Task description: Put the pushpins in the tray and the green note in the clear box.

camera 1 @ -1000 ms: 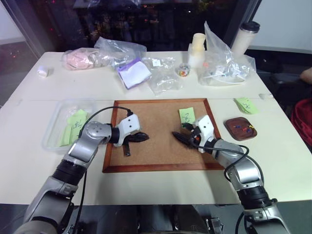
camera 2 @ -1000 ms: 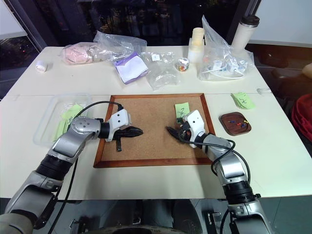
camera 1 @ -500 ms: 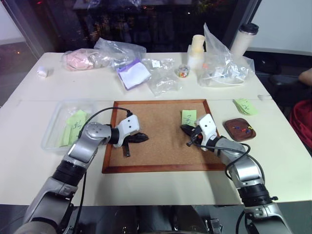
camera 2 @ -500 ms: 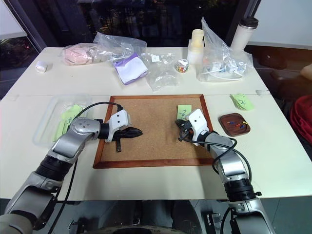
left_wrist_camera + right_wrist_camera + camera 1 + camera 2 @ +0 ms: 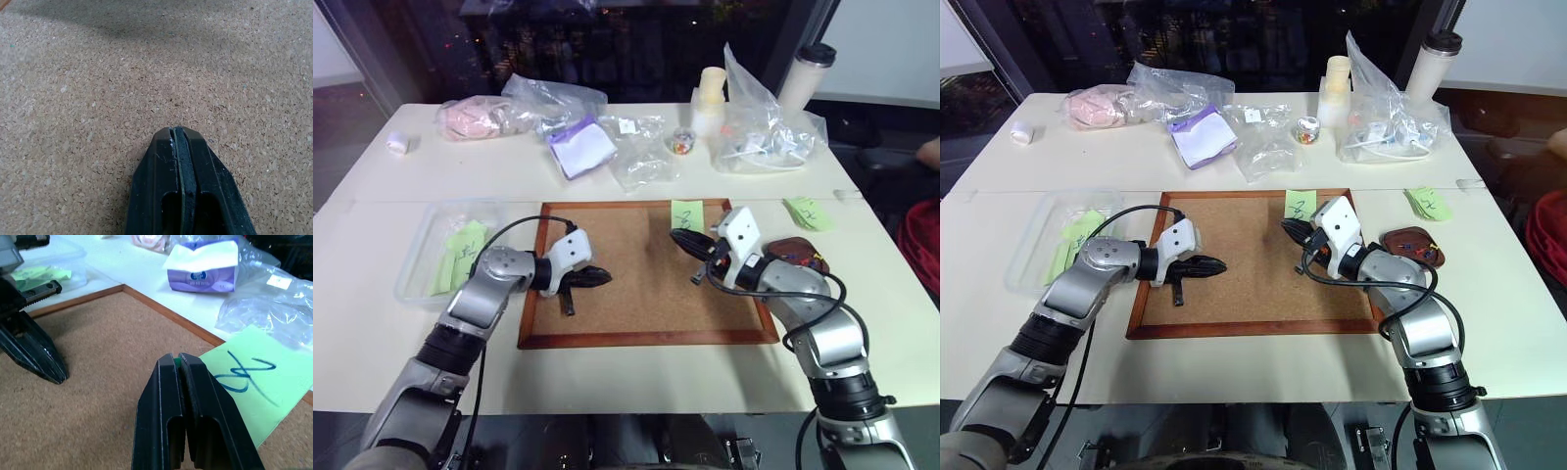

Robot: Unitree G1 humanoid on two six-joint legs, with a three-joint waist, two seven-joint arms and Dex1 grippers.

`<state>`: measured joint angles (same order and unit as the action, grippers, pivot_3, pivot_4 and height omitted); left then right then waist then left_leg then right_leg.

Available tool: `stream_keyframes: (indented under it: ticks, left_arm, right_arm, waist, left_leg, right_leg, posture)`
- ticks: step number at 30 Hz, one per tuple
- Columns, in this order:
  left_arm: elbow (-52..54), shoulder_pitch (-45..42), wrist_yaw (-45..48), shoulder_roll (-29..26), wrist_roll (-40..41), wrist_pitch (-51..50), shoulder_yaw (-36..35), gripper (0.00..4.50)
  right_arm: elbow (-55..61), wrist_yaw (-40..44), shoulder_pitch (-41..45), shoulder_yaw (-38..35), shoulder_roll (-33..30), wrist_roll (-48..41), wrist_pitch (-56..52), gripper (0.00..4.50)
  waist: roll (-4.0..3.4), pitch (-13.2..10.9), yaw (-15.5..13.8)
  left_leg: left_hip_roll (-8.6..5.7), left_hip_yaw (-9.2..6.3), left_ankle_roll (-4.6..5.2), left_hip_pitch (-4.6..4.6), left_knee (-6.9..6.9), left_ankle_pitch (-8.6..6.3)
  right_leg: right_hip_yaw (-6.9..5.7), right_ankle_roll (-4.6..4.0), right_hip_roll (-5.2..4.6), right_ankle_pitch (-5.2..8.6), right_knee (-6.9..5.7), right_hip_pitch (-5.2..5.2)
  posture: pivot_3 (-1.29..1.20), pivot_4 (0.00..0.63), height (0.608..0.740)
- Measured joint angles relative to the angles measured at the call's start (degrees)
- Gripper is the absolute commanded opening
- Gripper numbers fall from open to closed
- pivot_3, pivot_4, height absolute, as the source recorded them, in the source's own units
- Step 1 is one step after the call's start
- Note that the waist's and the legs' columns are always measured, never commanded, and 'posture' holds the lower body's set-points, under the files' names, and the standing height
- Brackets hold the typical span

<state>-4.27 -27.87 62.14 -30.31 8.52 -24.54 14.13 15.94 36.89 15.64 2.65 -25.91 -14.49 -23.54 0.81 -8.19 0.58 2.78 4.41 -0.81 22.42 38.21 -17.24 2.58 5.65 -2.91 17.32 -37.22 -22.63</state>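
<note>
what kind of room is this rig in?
Probably an office or lab at night: a white table against dark windows, set out with a cork board, sticky notes and a lidded travel cup.

One cork board [image 5: 636,269], one small brown tray [image 5: 798,250], one clear box [image 5: 435,245] with green slips in it. Two green notes lie outside the box — one at the board's far edge [image 5: 686,214], one on the table [image 5: 808,211]. One tissue pack [image 5: 582,145], one lidded cup [image 5: 803,73], two black grippers [image 5: 592,277] [image 5: 683,240].
</note>
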Motion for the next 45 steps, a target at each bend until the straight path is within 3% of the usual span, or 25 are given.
stream_keyframes:
  ticks: [3, 4, 7, 12, 13, 22, 30, 35, 38, 45]
  left_arm:
    - [-0.2, -1.5, 0.5, 0.9, 6.2, -8.5, -3.3, 0.00]
    - [-0.2, -3.0, 0.7, 1.0, 8.2, -10.6, -4.8, 0.68]
    - [-1.4, -10.1, 0.8, 0.7, 13.4, -14.7, -10.6, 1.85]
    - [-7.8, -18.4, 0.2, 2.9, 18.7, -18.7, -15.6, 4.41]
    - [-10.2, -19.3, 0.2, 4.1, 19.3, -19.5, -15.6, 4.46]
    - [-30.1, -29.6, -2.0, 14.9, 24.4, -32.8, -17.7, 4.46]
    - [-45.4, -33.3, -3.4, 22.7, 24.4, -30.3, -19.6, 4.46]
    - [-49.1, -36.2, -3.2, 25.1, 24.4, -26.9, -20.9, 4.46]
    - [-51.7, -36.3, -2.6, 26.5, 23.9, -25.1, -21.3, 3.65]
    - [-52.4, -36.3, -1.2, 26.5, 23.6, -25.0, -22.3, 0.02]
  right_arm:
    - [0.9, 0.2, -0.1, 0.1, -0.6, -0.2, -0.5, 0.07]
    - [1.3, 0.5, -0.1, 0.1, -1.0, -0.2, -0.7, 0.00]
    - [2.4, 1.3, -0.2, 0.2, -2.3, -0.3, -1.0, 0.00]
    - [2.5, 2.2, 0.0, 0.3, -3.0, -0.3, -1.0, 0.00]
    - [2.5, 2.4, 0.2, 0.4, -3.2, -0.3, -1.0, 0.00]
    - [4.1, 3.2, 2.1, 1.3, -3.9, -0.2, -0.9, 0.00]
    - [7.0, 2.6, 1.8, 1.6, -4.1, 0.3, -1.2, 0.00]
    - [7.7, 2.3, 1.7, 1.7, -4.1, 0.3, -1.6, 0.00]
    - [8.3, 1.8, 1.6, 1.7, -4.1, 0.5, -2.0, 0.00]
    - [8.8, 1.1, 0.9, 1.8, -4.1, 0.9, -2.0, 0.00]
  waist:
    - [0.15, -0.3, 0.0]
    - [0.29, -0.5, 0.0]
    - [0.42, -0.6, 0.1]
    - [0.38, -0.6, 0.1]
    - [0.38, -0.6, 0.1]
    - [0.43, -0.7, 0.1]
    - [0.45, -0.7, 0.1]
    - [0.44, -0.7, 0.1]
    - [0.44, -0.7, 0.2]
    - [0.44, -0.7, 0.2]
  left_leg:
    - [0.00, 0.00, 0.00, 0.16, 0.01, 0.00]
    - [0.01, -0.03, -0.02, 0.30, 0.04, 0.02]
    - [0.02, -0.06, -0.09, 0.86, 0.12, 0.06]
    - [0.01, -0.02, -0.10, 0.92, 0.09, 0.07]
    - [0.00, -0.02, -0.10, 0.92, 0.10, 0.07]
    - [-0.03, -0.04, -0.13, 0.97, 0.12, 0.08]
    - [-0.03, 0.00, -0.41, 0.97, 0.11, 0.25]
    - [-0.04, 0.01, -0.52, 0.97, 0.10, 0.31]
    - [-0.04, 0.02, -0.62, 0.97, 0.10, 0.36]
    - [-0.04, 0.01, -0.62, 0.97, 0.10, 0.37]
  right_leg:
    - [0.00, 0.01, 0.02, -0.01, -0.03, -0.16]
    - [-0.01, 0.03, 0.05, -0.02, -0.07, -0.30]
    - [-0.03, 0.10, 0.11, -0.07, -0.12, -0.85]
    - [-0.02, 0.11, 0.11, -0.07, -0.02, -0.91]
    - [-0.03, 0.11, 0.12, -0.07, -0.04, -0.91]
    - [-0.04, 0.12, 0.16, -0.07, -0.04, -0.94]
    - [-0.05, 0.11, 0.21, -0.07, -0.12, -0.98]
    - [-0.04, 0.11, 0.20, -0.07, -0.10, -0.98]
    - [-0.04, 0.11, 0.21, -0.07, -0.11, -0.98]
    - [-0.04, 0.11, 0.22, -0.07, -0.12, -0.98]
  posture:
    - [0.00, 0.150, 0.734]
    - [0.00, 0.150, 0.734]
    - [0.00, 0.150, 0.734]
    - [0.00, 0.150, 0.734]
    - [0.00, 0.150, 0.734]
    - [0.00, 0.150, 0.734]
    - [0.00, 0.150, 0.734]
    - [0.00, 0.150, 0.734]
    - [0.00, 0.150, 0.734]
    - [0.00, 0.150, 0.734]
